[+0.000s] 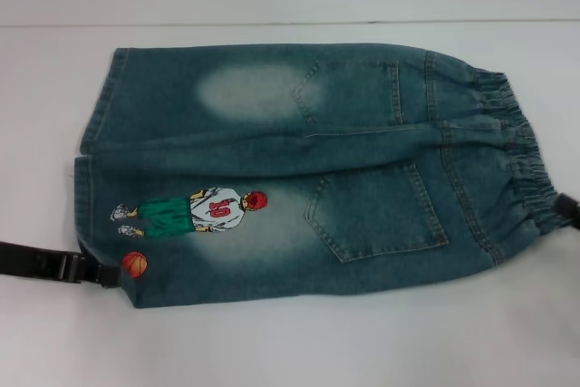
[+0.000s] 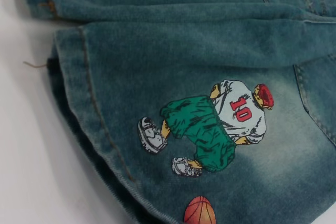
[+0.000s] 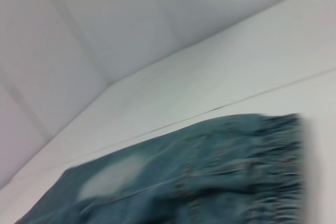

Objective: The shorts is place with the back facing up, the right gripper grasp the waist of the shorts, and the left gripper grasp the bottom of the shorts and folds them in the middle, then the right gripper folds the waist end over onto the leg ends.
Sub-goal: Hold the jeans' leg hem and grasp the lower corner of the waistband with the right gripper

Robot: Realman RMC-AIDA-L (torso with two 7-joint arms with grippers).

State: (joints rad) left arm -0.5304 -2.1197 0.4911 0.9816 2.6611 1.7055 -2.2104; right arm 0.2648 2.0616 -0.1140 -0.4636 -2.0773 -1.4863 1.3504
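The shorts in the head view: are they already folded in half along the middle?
No: the shorts lie spread flat on the table, with both back pockets and both legs showing side by side.

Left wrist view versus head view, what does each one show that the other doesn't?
Only the left wrist view shows a loose thread sticking out beside the straight stitched hem of the printed leg, and that hem's layered edge.

Only the head view shows the whole blue faded denim shorts, the gathered elastic waist, both back pockets, the black left gripper at the printed leg's hem corner and the black right gripper at the waist edge.

Both show the cartoon basketball player print and the orange ball.
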